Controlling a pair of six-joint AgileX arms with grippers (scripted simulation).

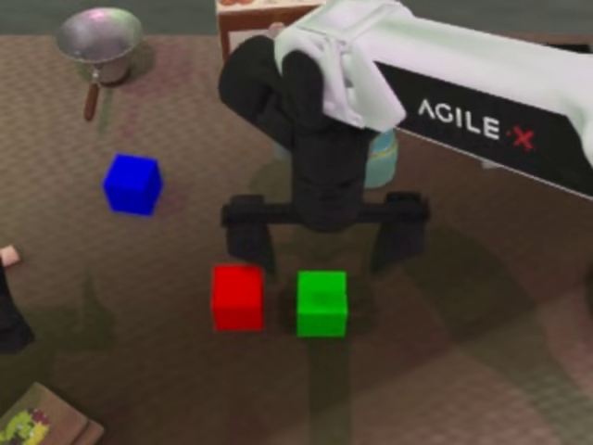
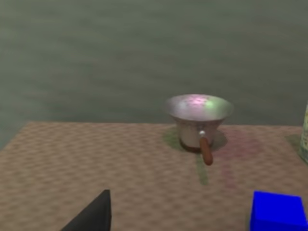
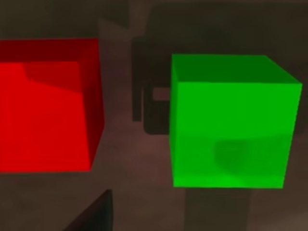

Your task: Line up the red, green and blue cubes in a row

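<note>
**A:** Near the desk's [image 1: 482,371] middle: red cube [image 1: 237,297] and green cube [image 1: 321,303] sit side by side, a narrow gap between, not touching. Both flat on the surface.

**B:** Right gripper [image 1: 324,243]?

**A:** Above and just behind the pair, reaching in from the right side. Jaws spread wide, one finger [image 1: 251,239] near the red cube's far edge, the other [image 1: 400,234] out past the green cube's right side. Nothing between them. No contact with either cube that I can see.

**B:** Wrist camera agree?

**A:** Right wrist view looks straight down on both: red cube [image 3: 48,106] and green cube [image 3: 231,120] apart, bare desk between, gripper shadow across it. A dark fingertip shows at the frame edge, clear of both cubes.

**B:** Blue cube [image 1: 132,184]?

**A:** Well apart from the other two, toward the desk's left and farther back. Not in line with them. Left wrist view catches its corner [image 2: 279,211].

**B:** Left arm?

**A:** Parked at the left edge; only a dark sliver of it in the top view. Jaw state: cannot tell.

**B:** Other items?

**A:** Metal saucepan [image 1: 99,42] with brown handle, back left corner. A carton [image 1: 243,23] and a pale blue container [image 1: 384,158] at the back, partly hidden by the right arm. A printed flat object [image 1: 42,422] at the front left corner.
</note>
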